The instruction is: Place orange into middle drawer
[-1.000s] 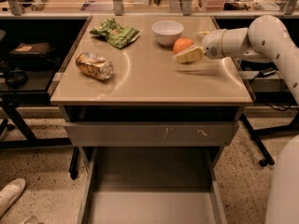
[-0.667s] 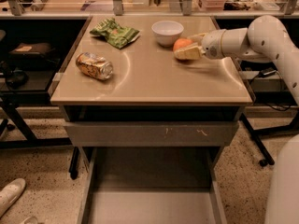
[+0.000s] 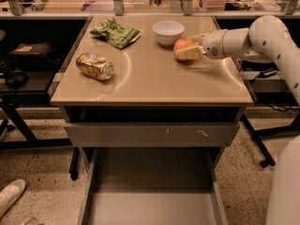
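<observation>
Looking down on the tan tabletop [image 3: 154, 86], we find the gripper [image 3: 185, 47] over its far right part, reaching in from the right at the end of a white arm [image 3: 255, 36]. It is clamped on the orange [image 3: 179, 45]: the pale fingers [image 3: 192, 53] bracket the fruit, one lying across its lower right side and the other showing behind its upper right edge. The orange still rests on the surface. It sits just beside the white bowl [image 3: 168, 32], to the bowl's right and a little nearer to us, not touching it as far as we can see. Farther left along the back of the table lies a crumpled green packet [image 3: 115, 32], and nearer the left edge a crushed golden can [image 3: 95, 66] lies on its side, well apart from the orange. Below the tabletop we see a closed drawer front [image 3: 150, 134] with pale scratch marks toward its right. Under that, the middle drawer [image 3: 150, 198] stands pulled out toward us, its flat grey floor and long side walls in plain sight, well below and nearer than the orange. A white shoe [image 3: 10, 196] shows on the speckled floor at the lower left.
</observation>
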{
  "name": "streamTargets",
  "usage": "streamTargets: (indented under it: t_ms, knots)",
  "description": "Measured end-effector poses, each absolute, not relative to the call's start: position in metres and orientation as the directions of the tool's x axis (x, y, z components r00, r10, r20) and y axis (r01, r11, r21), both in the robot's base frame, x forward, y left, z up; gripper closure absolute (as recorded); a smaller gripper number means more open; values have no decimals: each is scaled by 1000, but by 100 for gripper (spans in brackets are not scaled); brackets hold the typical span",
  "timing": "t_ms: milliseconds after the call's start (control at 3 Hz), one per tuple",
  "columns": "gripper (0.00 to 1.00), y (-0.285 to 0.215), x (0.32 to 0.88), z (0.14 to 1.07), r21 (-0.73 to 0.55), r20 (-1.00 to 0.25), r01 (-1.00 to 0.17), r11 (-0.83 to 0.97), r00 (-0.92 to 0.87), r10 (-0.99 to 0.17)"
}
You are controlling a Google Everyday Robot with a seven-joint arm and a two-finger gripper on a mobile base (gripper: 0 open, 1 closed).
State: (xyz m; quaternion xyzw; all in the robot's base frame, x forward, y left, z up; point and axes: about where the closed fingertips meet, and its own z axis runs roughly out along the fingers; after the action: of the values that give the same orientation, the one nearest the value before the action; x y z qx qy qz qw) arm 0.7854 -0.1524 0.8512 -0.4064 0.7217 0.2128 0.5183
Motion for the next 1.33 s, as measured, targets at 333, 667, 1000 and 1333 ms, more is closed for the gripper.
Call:
streamTargets:
  t_ms: [333, 667, 1000, 1333]
  knots:
    - [100, -152, 785, 851, -114, -921, -808, 579, -132, -366]
    - [100, -140, 779, 852, -122, -926, -828, 547, -103, -363]
    - [100, -140, 755, 864, -144, -934, -852, 504, -51, -353]
    - [100, -157, 711, 889, -197, -941, -864, 462, 36, -335]
